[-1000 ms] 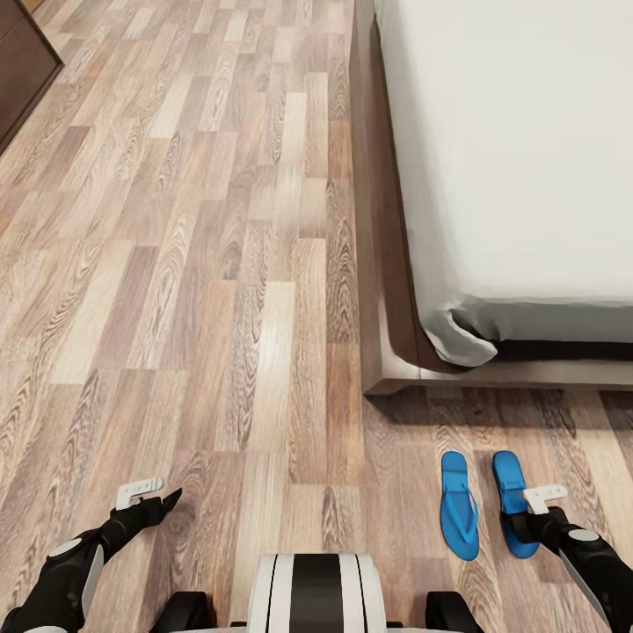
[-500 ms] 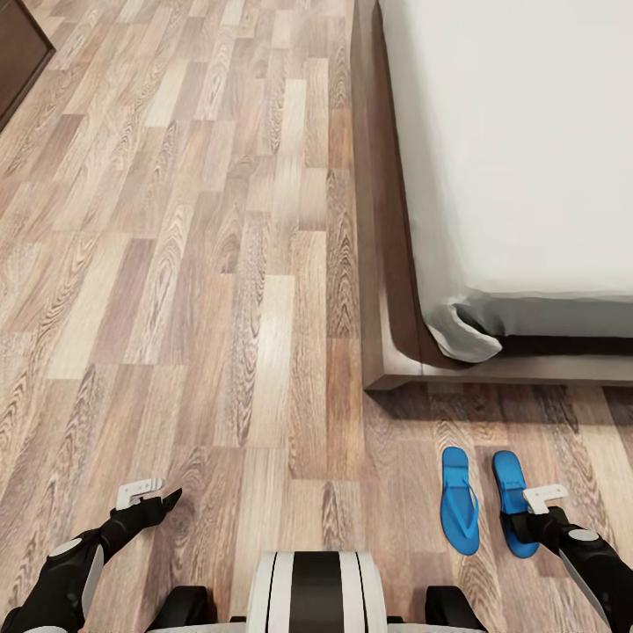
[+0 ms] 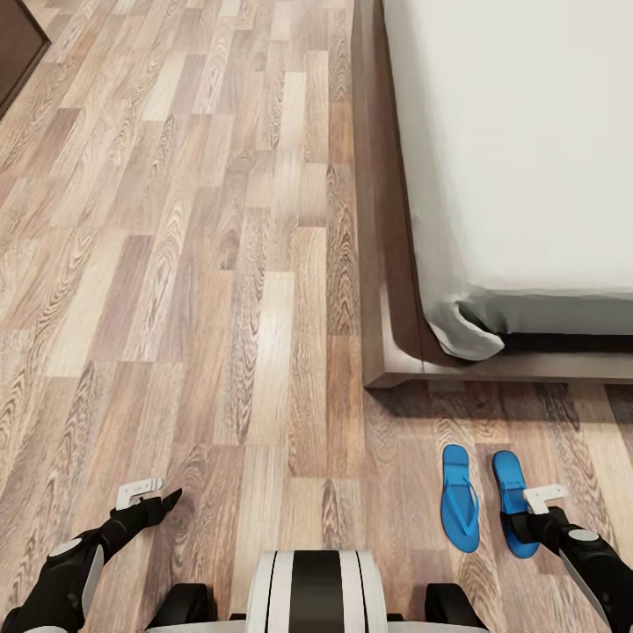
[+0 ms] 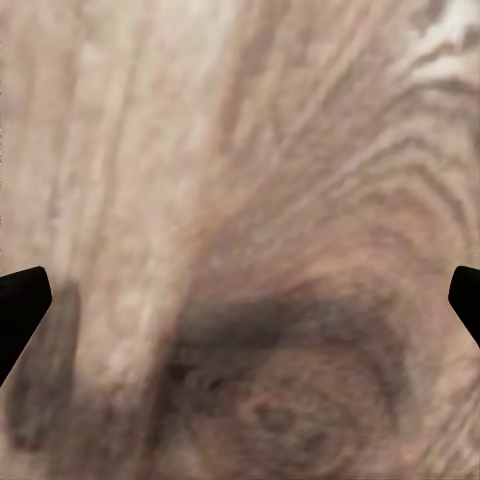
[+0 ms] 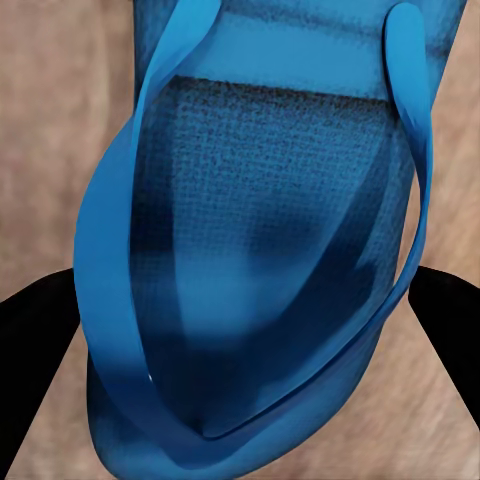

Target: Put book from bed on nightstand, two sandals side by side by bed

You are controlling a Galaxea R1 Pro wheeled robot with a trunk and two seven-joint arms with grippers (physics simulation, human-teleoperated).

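now: 2 sandals paired by bed | right gripper spread over 1 sandal, left gripper spread, empty | next: book

Both arms low, bent forward at either side of trunk. Left gripper hung low, fingers spread wide. Right gripper angled down, dark fingers parted wide at either side.
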